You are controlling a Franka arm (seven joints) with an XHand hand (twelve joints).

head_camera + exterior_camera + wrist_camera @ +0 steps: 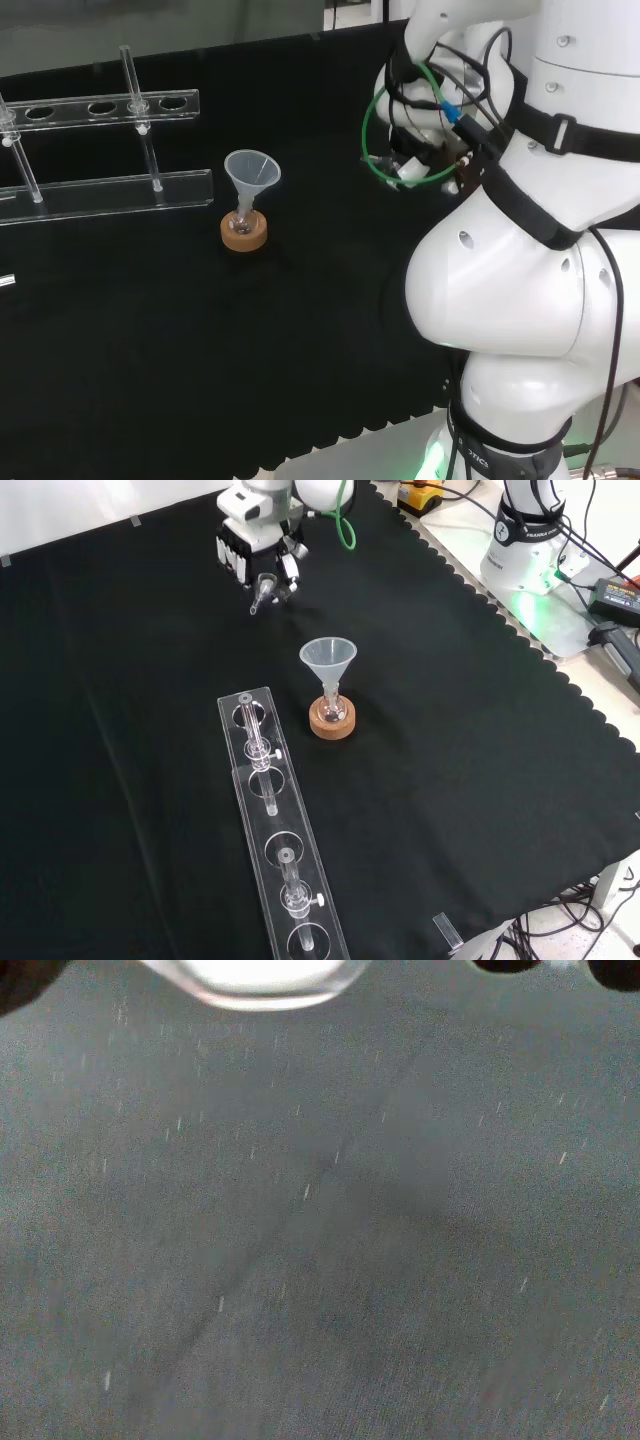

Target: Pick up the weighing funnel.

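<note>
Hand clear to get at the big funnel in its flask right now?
Probably not for a grasp: bare cloth lies between the hand and the funnel, but the hand looks shut on the weighing funnel.

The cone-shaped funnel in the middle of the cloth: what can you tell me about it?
The funnel is a translucent whitish cone, plastic by its look, upright, mouth up, seemingly empty. Its narrow stem sits in a small clear flask on a cork ring on the black cloth. Nothing else touches it: the clear rack lies apart beside it, and the hand, holding the weighing funnel, is farther back in the front view.
</note>
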